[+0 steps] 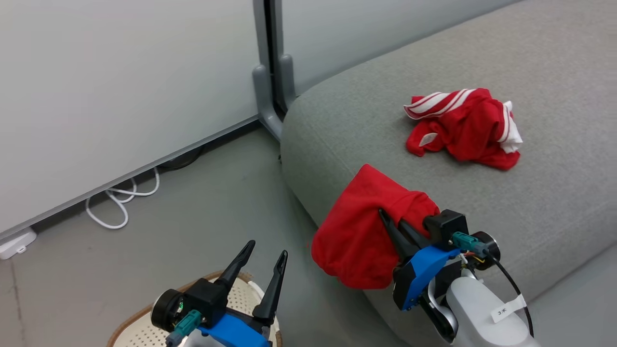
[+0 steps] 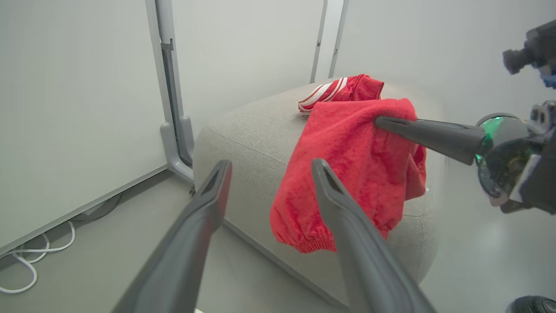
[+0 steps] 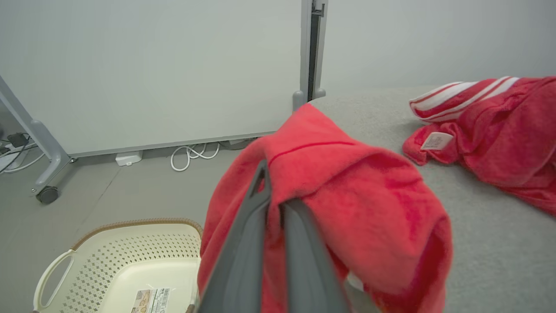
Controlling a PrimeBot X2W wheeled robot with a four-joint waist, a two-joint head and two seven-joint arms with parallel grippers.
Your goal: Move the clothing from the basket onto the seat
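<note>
Red plain garment [image 1: 356, 231] hangs pinched between the closed fingers of the right gripper [image 1: 391, 218], draped against the rounded near-left edge of the grey upholstered seat [image 1: 554, 202], with most of the cloth sagging down the seat's side above the floor. Farther right on the seat top, well apart from it, the striped red garment [image 1: 462, 127] lies crumpled, with white bands along its upper edge.

The left gripper [image 1: 267, 248] holds nothing, its two dark fingers spread wide. In the head view it hovers over the brown-rimmed basket [image 3: 130, 250], which stands on the floor to the left of the seat.

The head view cuts off most of the basket; the right wrist view looks into it and shows a bare cream bottom with a barcode label [image 3: 152, 300] and a white side handle. From the left wrist view the held garment's gathered elastic hem shows, hanging below the seat's edge, with a right finger reaching in from the side.

A white cable [image 1: 120, 202] loops on the floor along the grey partition wall [image 1: 120, 96] at far left.
</note>
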